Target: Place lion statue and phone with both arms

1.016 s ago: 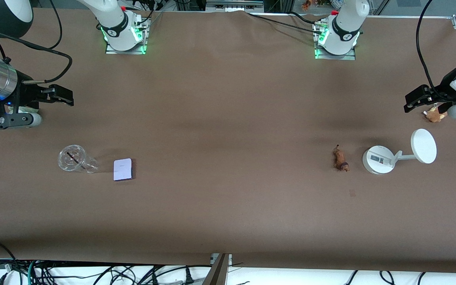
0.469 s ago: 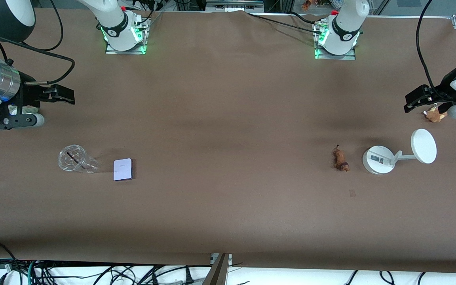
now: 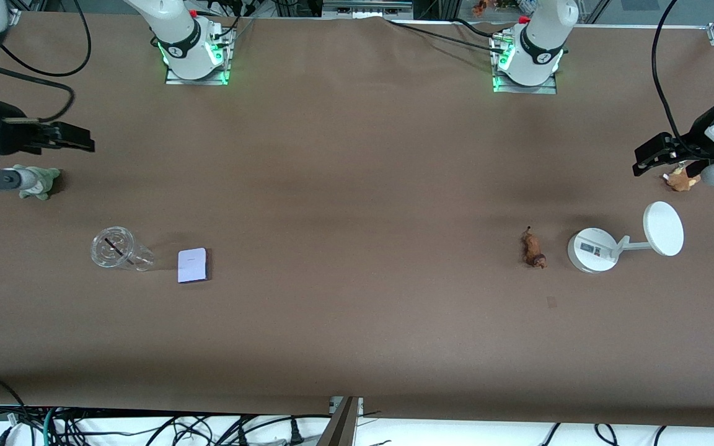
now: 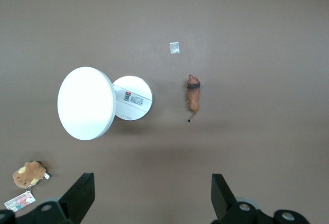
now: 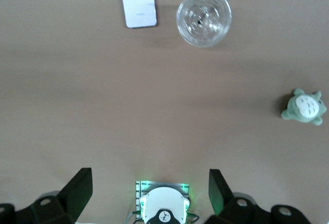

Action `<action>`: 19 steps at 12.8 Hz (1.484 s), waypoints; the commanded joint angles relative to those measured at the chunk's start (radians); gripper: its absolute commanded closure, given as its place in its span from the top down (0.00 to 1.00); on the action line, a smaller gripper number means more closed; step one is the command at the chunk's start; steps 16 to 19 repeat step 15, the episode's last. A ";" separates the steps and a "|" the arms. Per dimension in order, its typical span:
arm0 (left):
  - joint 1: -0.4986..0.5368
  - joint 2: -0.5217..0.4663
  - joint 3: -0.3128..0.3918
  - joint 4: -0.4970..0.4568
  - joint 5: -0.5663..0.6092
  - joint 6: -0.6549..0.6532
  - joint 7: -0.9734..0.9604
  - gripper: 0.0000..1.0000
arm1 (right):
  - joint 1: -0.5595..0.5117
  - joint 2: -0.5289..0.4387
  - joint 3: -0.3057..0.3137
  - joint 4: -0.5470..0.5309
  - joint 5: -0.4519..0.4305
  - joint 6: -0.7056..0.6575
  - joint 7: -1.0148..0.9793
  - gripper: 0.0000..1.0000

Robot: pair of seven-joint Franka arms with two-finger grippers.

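Orange-brown lion statue [image 4: 193, 92], likely hard and light, lies below the spread, empty left gripper [image 4: 149, 196]; pinch mid-body; the phone [image 5: 138, 7] lies away from the spread, empty right gripper [image 5: 146, 193].

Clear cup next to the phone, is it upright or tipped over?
Upright: the cup shows a full round rim from above.

Two white jointed arms are seen, each base [image 3: 194, 57] ringed by a black band and lit green on a metal plate. Black cables are trailed from the wrists. The left gripper [image 3: 649, 159] and right gripper [image 3: 75, 137] are black; a silver wrist collar is noted.
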 commanded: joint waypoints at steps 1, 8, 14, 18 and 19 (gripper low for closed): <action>-0.002 -0.010 0.003 0.002 0.019 -0.018 0.022 1.00 | -0.053 -0.159 0.035 -0.241 -0.001 0.120 -0.020 1.00; -0.002 -0.010 0.002 0.003 0.019 -0.016 0.021 1.00 | -0.062 -0.242 0.043 -0.300 -0.005 0.219 -0.026 1.00; -0.002 0.000 0.003 0.019 0.019 -0.018 0.017 1.00 | -0.065 -0.241 0.064 -0.290 -0.003 0.222 -0.025 1.00; -0.002 -0.002 0.002 0.019 0.019 -0.021 0.017 1.00 | -0.065 -0.239 0.064 -0.290 -0.003 0.221 -0.025 1.00; -0.002 -0.002 0.002 0.019 0.019 -0.021 0.017 1.00 | -0.065 -0.239 0.064 -0.290 -0.003 0.221 -0.025 1.00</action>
